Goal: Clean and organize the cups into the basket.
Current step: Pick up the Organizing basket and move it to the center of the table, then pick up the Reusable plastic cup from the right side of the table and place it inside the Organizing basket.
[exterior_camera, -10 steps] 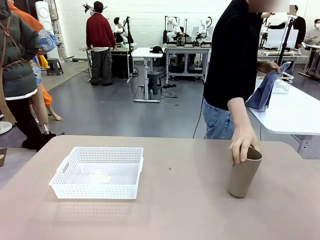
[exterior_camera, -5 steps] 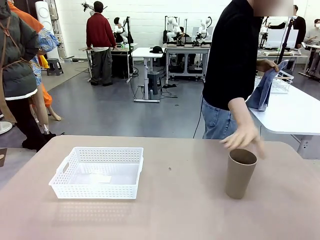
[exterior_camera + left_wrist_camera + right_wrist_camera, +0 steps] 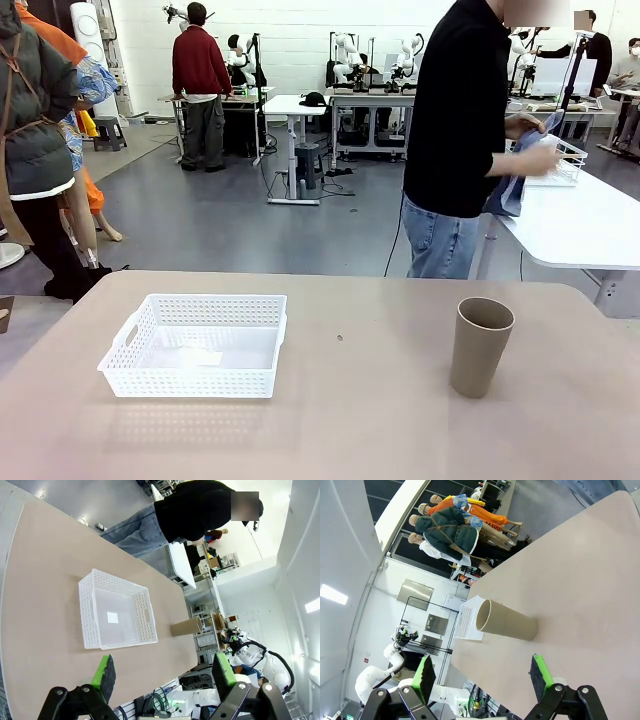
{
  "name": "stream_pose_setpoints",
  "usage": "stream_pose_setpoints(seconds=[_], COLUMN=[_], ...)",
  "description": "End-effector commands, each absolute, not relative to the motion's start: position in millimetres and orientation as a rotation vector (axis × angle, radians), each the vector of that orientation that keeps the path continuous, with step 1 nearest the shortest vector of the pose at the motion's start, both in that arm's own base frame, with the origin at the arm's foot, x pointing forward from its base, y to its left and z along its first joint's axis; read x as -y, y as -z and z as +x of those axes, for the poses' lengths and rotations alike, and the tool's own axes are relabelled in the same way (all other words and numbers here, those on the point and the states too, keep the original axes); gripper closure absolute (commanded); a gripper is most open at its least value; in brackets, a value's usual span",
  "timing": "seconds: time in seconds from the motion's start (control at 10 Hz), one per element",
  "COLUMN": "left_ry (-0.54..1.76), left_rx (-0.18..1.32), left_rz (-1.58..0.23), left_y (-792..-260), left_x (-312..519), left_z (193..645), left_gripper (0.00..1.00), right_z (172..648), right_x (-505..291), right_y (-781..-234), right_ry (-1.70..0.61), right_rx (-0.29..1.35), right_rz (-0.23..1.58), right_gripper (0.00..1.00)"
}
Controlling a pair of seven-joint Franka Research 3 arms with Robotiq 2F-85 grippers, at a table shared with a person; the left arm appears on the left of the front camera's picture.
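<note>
One tan-brown cup (image 3: 481, 345) stands upright on the right side of the table, mouth up, with nothing touching it. The same cup (image 3: 506, 621) lies ahead of my right gripper (image 3: 482, 675), whose green-padded fingers are open and hold nothing. The white lattice basket (image 3: 196, 344) rests on the left of the table, holding no cups. From above, my left gripper (image 3: 164, 673) looks down on the basket (image 3: 117, 610), open, with the cup (image 3: 186, 627) beyond it.
A person in a black top (image 3: 464, 110) stands past the far table edge, turned to a white side table (image 3: 580, 225), both hands on a blue cloth (image 3: 512, 180). A white wire basket (image 3: 560, 165) sits there. Bare tabletop lies between basket and cup.
The person's hand let go of the cup, which now stands upright, and withdrew to the blue cloth at the side table. The grippers stay open.
</note>
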State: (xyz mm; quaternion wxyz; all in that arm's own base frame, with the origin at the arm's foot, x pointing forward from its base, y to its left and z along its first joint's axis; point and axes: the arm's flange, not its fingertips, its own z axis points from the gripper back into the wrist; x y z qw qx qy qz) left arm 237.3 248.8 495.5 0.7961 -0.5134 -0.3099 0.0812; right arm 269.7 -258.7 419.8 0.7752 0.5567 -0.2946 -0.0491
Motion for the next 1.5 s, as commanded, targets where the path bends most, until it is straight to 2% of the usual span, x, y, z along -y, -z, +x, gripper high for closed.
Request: stream_pose_setpoints(seconds=[0.0, 0.2, 0.4, 0.6, 0.8, 1.0, 1.2, 1.4], left_ry=[-0.109, 0.005, 0.093, 0.181, 0.127, 0.07, 0.047, 0.002], left_rx=[0.641, 0.544, 0.466, 0.334, 0.157, -0.009, -0.091, -0.107], left_rz=[-1.016, -0.774, -0.577, -0.369, -0.229, -0.118, -0.087, -0.051], left_y=[-493.4, -495.3, -507.7, -514.5, -497.9, -472.6, -452.8, -428.3], left_x=[-244.5, -221.2, -189.3, -145.5, -105.5, -74.1, -57.2, -41.5], left_z=[240.4, 250.2, 264.9, 278.7, 304.9, 333.6, 353.1, 371.4], left_gripper=[0.0, 0.0, 0.0, 0.0, 0.0, 0.0, 0.0, 0.0], right_z=[266.1, 260.2, 269.2, 286.5, 304.4, 330.5, 352.9, 362.8], right_x=[247.6, 219.7, 193.3, 171.2, 149.0, 126.5, 120.1, 118.6], right_y=[-410.6, -397.9, -377.7, -351.2, -327.6, -303.7, -284.8, -276.9], right_ry=[-0.095, -0.497, -0.667, -0.752, -0.81, -0.858, -0.877, -0.83], right_rx=[0.579, 0.584, 0.589, 0.58, 0.61, 0.606, 0.547, 0.525], right_rz=[1.18, 1.132, 1.1, 1.084, 1.081, 1.005, 0.962, 1.015], right_gripper=[0.0, 0.0, 0.0, 0.0, 0.0, 0.0, 0.0, 0.0])
